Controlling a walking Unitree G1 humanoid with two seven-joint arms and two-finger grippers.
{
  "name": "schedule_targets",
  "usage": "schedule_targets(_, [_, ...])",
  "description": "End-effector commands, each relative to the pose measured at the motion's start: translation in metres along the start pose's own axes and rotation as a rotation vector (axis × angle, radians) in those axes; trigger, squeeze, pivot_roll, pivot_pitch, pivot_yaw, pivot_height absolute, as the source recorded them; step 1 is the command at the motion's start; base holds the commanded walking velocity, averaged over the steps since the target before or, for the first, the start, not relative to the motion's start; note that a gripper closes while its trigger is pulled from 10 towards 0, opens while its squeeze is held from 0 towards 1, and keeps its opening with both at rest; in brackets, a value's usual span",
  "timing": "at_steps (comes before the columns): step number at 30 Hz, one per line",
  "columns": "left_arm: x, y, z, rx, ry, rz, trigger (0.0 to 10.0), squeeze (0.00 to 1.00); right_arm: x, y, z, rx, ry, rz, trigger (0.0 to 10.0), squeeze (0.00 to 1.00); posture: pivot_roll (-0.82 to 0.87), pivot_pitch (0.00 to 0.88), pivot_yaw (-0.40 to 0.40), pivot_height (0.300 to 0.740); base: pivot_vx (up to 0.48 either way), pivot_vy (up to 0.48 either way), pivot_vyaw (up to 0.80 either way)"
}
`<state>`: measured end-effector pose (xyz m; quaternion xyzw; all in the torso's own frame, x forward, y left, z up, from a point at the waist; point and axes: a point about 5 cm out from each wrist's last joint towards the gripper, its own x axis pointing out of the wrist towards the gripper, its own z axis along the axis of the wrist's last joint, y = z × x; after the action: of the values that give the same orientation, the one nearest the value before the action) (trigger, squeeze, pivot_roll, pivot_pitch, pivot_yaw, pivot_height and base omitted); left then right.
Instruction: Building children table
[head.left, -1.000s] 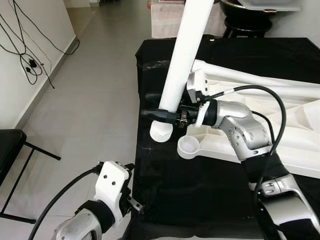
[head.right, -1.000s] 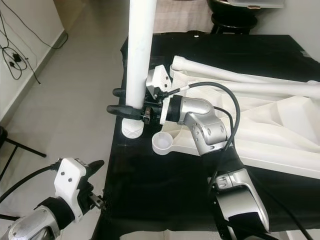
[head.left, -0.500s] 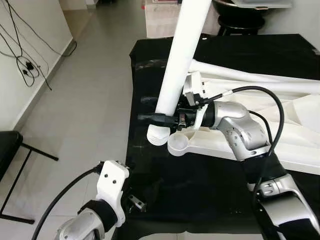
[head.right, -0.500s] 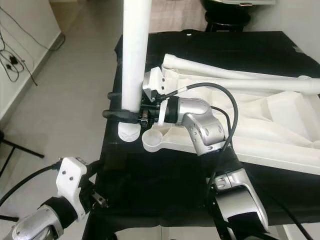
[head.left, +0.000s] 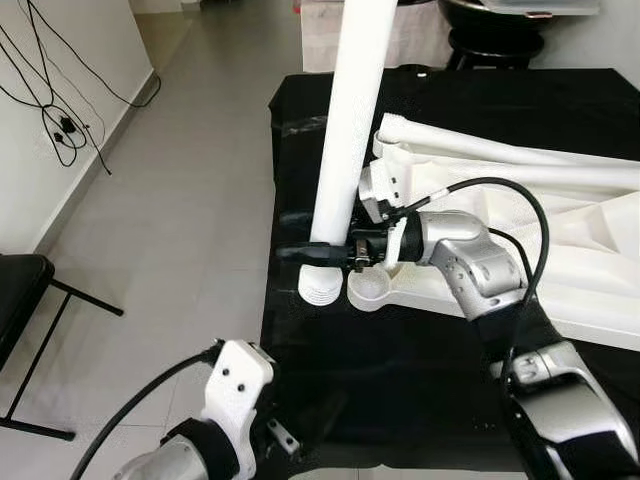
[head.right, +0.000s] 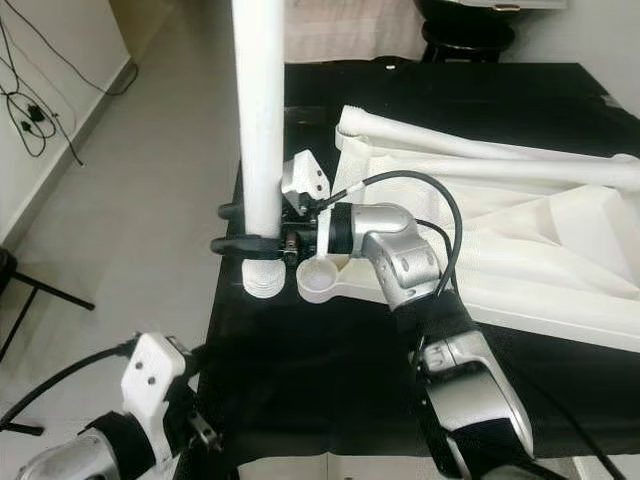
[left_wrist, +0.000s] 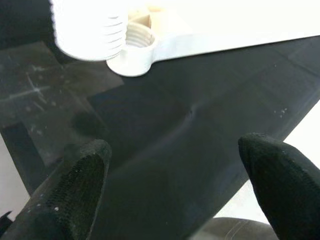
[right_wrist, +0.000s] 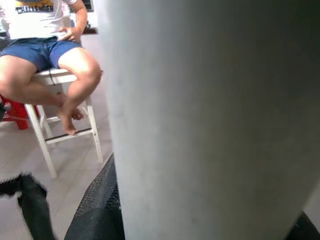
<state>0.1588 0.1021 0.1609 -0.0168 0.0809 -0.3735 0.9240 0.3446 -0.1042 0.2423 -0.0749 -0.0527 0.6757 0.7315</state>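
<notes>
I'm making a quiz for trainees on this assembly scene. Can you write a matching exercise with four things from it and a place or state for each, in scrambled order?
Things:
1. white table leg
2. round socket
3. left gripper
4. person on a stool

Places or states:
A. fingers apart, over the black cloth, holding nothing
B. upright, clamped near its threaded end by the right gripper
C. seated in the background of the right wrist view
D. at the corner of the white tabletop, right beside the leg's threaded end

Pairs: 1-B, 2-D, 3-A, 4-C
</notes>
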Motion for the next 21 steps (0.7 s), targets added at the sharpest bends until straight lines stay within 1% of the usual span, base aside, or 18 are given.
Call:
schedule_targets(1, [-0.003,-0.002,0.001,0.027,0.010,-0.001,10.0,0.00,-0.009,-0.003,0.006,-0.015,-0.021,0.008,10.0,0.00,0.09,0.245,-0.008,0.740,0.000,0.000,0.00])
schedule_targets(2, [-0.005,-0.002,0.001,0.033,0.009,0.006,10.0,0.00,-0.015,-0.005,0.009,-0.013,-0.027,0.008,10.0,0.00,0.10,0.254,-0.003,0.740,0.000,0.000,0.00])
schedule_targets(3, [-0.005,-0.002,0.001,0.033,0.009,0.006,10.0,0.00,-0.015,-0.005,0.009,-0.013,-0.027,0.008,10.0,0.00,0.10,0.254,-0.003,0.740,0.000,0.000,0.00])
schedule_targets(6, [-0.008,-0.003,0.002,0.043,0.013,0.019,10.0,0.00,-0.030,-0.009,0.018,-0.016,-0.058,-0.001,10.0,0.00,0.11,0.265,0.001,0.740,0.000,0.000,0.00])
schedule_targets(7, [-0.008,-0.003,0.002,0.043,0.013,0.019,10.0,0.00,-0.030,-0.009,0.018,-0.016,-0.058,-0.001,10.0,0.00,0.11,0.265,0.001,0.740,0.000,0.000,0.00])
schedule_targets(9, [-0.011,-0.003,0.003,0.051,0.015,0.037,10.0,0.00,-0.041,-0.010,0.025,-0.025,-0.091,-0.005,10.0,0.00,0.12,0.277,0.010,0.740,0.000,0.000,0.00])
schedule_targets(10, [-0.011,-0.003,0.003,0.051,0.015,0.037,10.0,0.00,-0.041,-0.010,0.025,-0.025,-0.091,-0.005,10.0,0.00,0.12,0.277,0.010,0.740,0.000,0.000,0.00])
schedule_targets(11, [-0.015,-0.003,0.003,0.043,0.019,0.055,10.0,0.00,-0.043,-0.005,0.027,-0.056,-0.087,0.013,10.0,0.00,0.12,0.293,0.029,0.740,0.000,0.000,0.00])
schedule_targets(13, [-0.015,-0.003,0.003,0.043,0.019,0.055,10.0,0.00,-0.043,-0.005,0.027,-0.056,-0.087,0.013,10.0,0.00,0.12,0.293,0.029,0.740,0.000,0.000,0.00])
schedule_targets(15, [-0.018,-0.002,0.004,0.051,0.020,0.065,10.0,0.00,-0.038,0.002,0.024,-0.080,-0.065,0.062,10.0,0.00,0.12,0.300,0.041,0.740,0.000,0.000,0.00])
schedule_targets(17, [-0.020,0.002,0.007,0.102,0.014,0.111,10.0,0.00,-0.031,0.008,0.020,-0.112,-0.024,0.113,10.0,0.00,0.12,0.304,0.046,0.740,0.000,-0.472,0.00])
schedule_targets(18, [-0.020,0.002,0.007,0.102,0.014,0.111,10.0,0.00,-0.031,0.008,0.020,-0.112,-0.024,0.113,10.0,0.00,0.12,0.304,0.046,0.740,0.000,-0.472,0.00])
schedule_targets(21, [-0.021,0.006,0.009,0.079,-0.019,0.166,10.0,0.00,-0.026,0.010,0.023,-0.140,-0.024,0.137,10.0,0.00,0.12,0.311,0.055,0.740,0.000,-0.470,0.00])
